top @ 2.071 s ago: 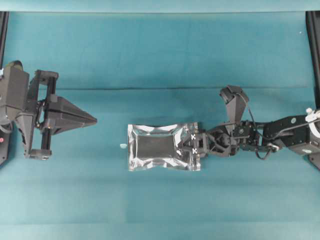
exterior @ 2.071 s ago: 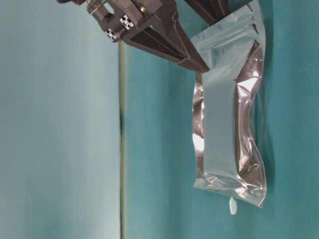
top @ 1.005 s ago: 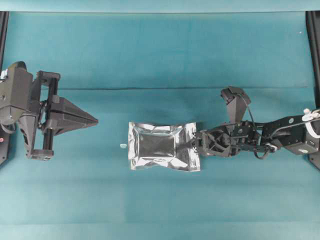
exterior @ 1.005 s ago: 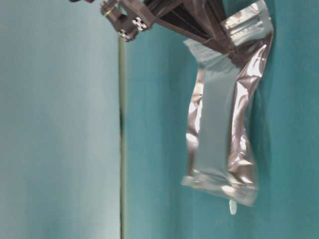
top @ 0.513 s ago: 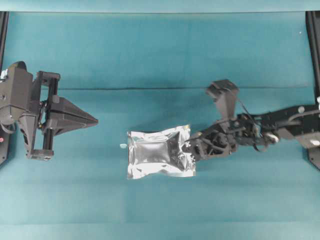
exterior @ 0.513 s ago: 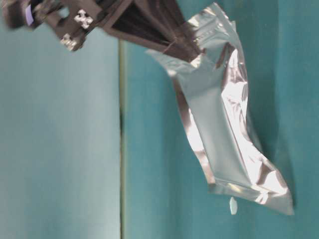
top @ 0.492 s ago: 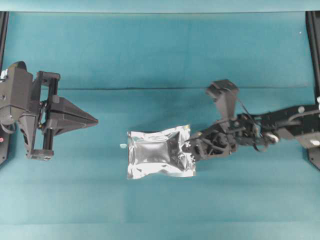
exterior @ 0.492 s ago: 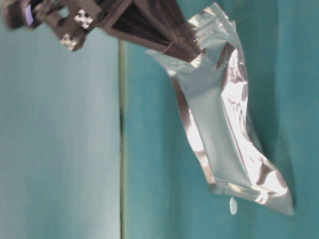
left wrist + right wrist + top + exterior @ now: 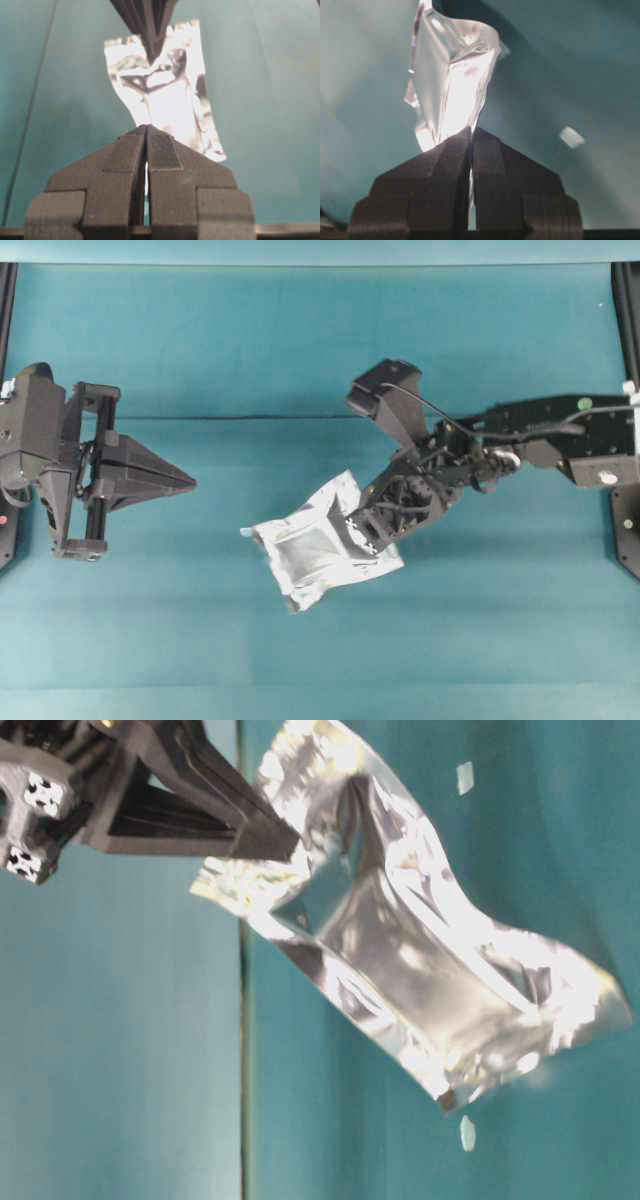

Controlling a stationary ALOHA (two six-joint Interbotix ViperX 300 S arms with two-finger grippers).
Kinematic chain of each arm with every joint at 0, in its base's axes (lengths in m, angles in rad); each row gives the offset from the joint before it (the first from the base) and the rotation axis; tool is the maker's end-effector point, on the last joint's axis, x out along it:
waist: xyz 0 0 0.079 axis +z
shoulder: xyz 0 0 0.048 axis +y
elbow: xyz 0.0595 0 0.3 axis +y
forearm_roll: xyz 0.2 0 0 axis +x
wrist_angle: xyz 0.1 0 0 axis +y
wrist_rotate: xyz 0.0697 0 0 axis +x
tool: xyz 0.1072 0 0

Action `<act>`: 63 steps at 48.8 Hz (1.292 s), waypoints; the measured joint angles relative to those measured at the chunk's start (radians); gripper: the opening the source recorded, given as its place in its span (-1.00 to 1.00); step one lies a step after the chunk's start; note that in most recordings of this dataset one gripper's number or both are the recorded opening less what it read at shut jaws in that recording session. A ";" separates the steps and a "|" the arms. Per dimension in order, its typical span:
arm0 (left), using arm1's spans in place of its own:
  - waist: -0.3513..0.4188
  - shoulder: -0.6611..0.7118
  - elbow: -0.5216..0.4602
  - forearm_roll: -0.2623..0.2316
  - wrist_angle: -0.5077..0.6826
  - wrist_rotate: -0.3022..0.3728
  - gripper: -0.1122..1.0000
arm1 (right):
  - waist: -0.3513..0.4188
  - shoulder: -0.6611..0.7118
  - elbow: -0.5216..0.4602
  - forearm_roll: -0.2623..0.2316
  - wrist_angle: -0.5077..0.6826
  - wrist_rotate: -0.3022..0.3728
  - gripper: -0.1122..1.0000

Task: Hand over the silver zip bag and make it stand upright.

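The silver zip bag (image 9: 320, 553) hangs clear of the teal table (image 9: 300, 340), pinched at one short end by the right gripper (image 9: 362, 530), whose jaws are clenched on the foil edge. In the right wrist view the bag extends straight out from the fingertips (image 9: 465, 137) and twists along its length. Taking the bag as the landmark, the left gripper (image 9: 185, 481) sits well apart from it, level with it, pointing at its free end; its jaws are pressed together with nothing between them. A tiny white scrap (image 9: 467, 1132) lies on the table near the bag's free corner.

Handling judgement: the bag appears light and thin, since a pinch at one edge carries it whole. The foil is soft and crinkles, so it sags and twists and will not hold a pose unsupported. The glossy surface is probably slippery. The flat sealed borders give the firmest purchase; the puffed centre panel would likely buckle. For the handover, the free short end is the sensible hold.
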 measured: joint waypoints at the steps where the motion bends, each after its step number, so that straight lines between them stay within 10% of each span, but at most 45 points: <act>1: 0.000 0.000 0.000 -0.002 0.000 -0.002 -0.90 | 0.000 0.000 -0.009 -0.011 0.017 0.000 -0.75; 25: -0.006 -0.002 0.006 -0.002 0.000 -0.003 -0.90 | 0.000 0.002 -0.238 -0.114 0.276 -0.043 -0.75; 63: -0.008 -0.005 0.017 -0.002 0.000 -0.005 -0.90 | 0.021 0.138 -0.483 -0.163 0.563 -0.474 -0.75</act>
